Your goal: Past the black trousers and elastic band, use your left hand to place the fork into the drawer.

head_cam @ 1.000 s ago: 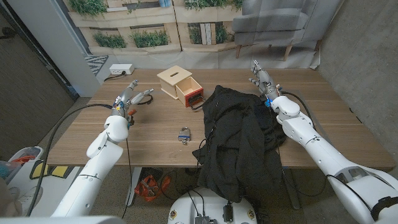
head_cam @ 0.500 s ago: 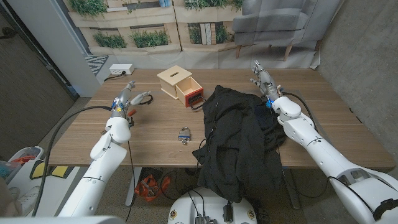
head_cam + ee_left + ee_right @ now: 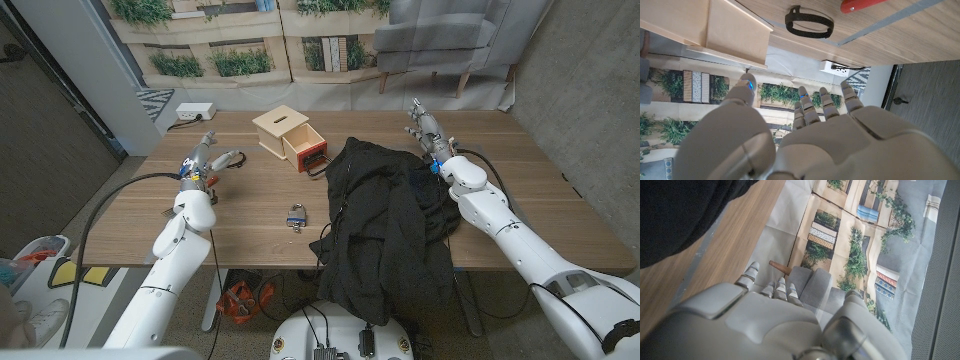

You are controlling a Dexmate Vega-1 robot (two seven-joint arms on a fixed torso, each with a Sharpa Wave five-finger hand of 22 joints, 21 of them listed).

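While the left hand (image 3: 212, 153) hovered over the table to the left of the wooden box (image 3: 277, 130), its fingers were spread and held nothing. A red handle, seemingly the fork (image 3: 860, 4), lay on the table further left of the box than the elastic band (image 3: 809, 22), apart from the fingers. The box's drawer (image 3: 306, 149) stood pulled out. Right of the box lay the black trousers (image 3: 385, 225), with the right hand (image 3: 421, 124) beyond them, fingers extended and empty.
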